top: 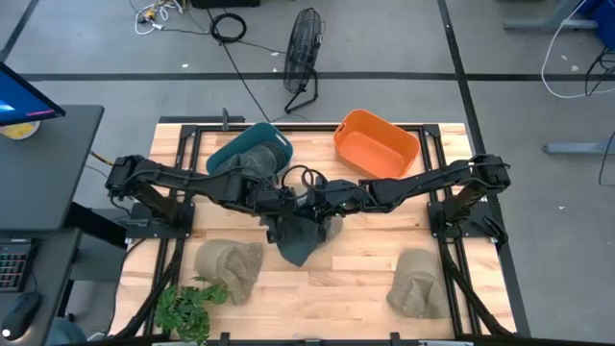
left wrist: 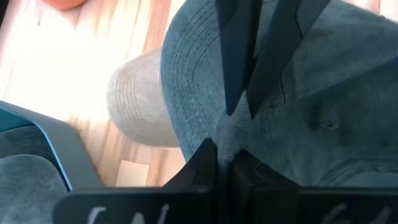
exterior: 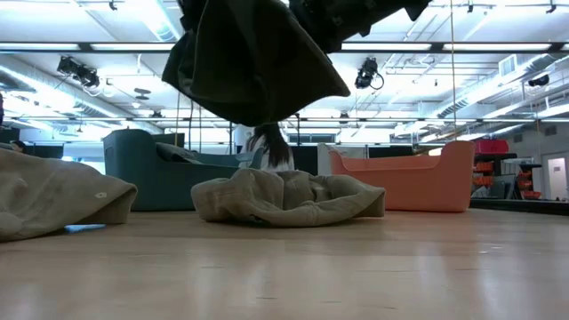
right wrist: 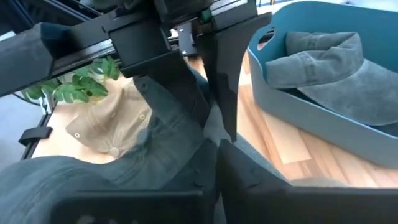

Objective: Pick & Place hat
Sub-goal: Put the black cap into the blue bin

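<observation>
A dark teal hat hangs between my two grippers over the middle of the table, lifted clear in the low view. My left gripper and right gripper meet tip to tip above it, both shut on its cloth. A second teal hat lies inside the teal bin. The orange bin stands at the far right. Beige hats lie on the near left and near right. Part of another beige hat shows under the held one. My left gripper pinches a raised fold of the dark hat's cloth between its two fingers, right opposite the other gripper's fingertips. The hat hangs slack below, clear of the table. My right gripper pinches the same bunched fold between its fingers, coming from the table's right against the left gripper's fingers. The brim and crown droop beneath the hold.
A potted plant sits at the near left corner. The teal bin's wall stands close behind the held hat. Bare wood shows between the two near beige hats. A fan and cables lie on the floor beyond the table.
</observation>
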You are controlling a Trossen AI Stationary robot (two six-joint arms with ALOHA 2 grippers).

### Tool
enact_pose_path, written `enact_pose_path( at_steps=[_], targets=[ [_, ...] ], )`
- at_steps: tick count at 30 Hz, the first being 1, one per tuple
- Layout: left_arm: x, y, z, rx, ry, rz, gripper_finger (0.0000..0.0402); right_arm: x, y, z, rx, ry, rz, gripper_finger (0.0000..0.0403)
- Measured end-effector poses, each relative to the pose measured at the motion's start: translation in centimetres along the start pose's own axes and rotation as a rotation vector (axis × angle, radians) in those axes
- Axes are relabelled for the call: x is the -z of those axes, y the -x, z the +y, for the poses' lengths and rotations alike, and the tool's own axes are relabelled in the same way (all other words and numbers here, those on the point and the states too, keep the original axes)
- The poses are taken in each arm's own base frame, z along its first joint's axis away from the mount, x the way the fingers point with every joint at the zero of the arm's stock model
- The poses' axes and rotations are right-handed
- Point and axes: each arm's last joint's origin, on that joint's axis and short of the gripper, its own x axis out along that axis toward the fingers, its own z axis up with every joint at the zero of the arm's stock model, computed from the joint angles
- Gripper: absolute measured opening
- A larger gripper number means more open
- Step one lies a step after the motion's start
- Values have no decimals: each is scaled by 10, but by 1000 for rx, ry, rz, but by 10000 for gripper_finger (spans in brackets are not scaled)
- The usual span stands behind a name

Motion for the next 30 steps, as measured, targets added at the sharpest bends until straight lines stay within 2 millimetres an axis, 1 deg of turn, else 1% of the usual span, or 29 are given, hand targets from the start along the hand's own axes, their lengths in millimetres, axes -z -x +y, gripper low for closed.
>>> enact_pose_path(
  at_steps=[4, 7, 10, 14, 18, 21, 24, 26, 30],
  targets=[
    [5, 0, 1, -6, -64, 49, 13, 0, 0, 0, 6, 1, -4, 45],
    [8, 4, 5, -11, -43, 69, 11, 0, 1, 0, 13, -3, 3, 78],
    [12, 14, 10, -41, -34, 86, 11, -3, 5, 0, 10, -6, -4, 112],
    [18, 35, 22, -159, -84, 60, 11, -13, 19, 2, -2, -9, -41, 149],
    [28, 57, 47, -280, -131, 97, 11, -21, 35, 3, -17, -11, -65, 167],
    [36, 67, 72, -355, -104, 155, 11, -28, 45, 4, -24, -14, -95, 171],
    [38, 68, 97, -396, -98, 207, 11, -29, 49, 4, -24, -13, -95, 169],
    [39, 66, 113, -413, -137, 248, 11, -30, 49, 4, -24, -12, -98, 167],
    [40, 60, 144, -442, -158, 313, 11, -28, 48, 4, -20, -12, -79, 163]
  ],
)
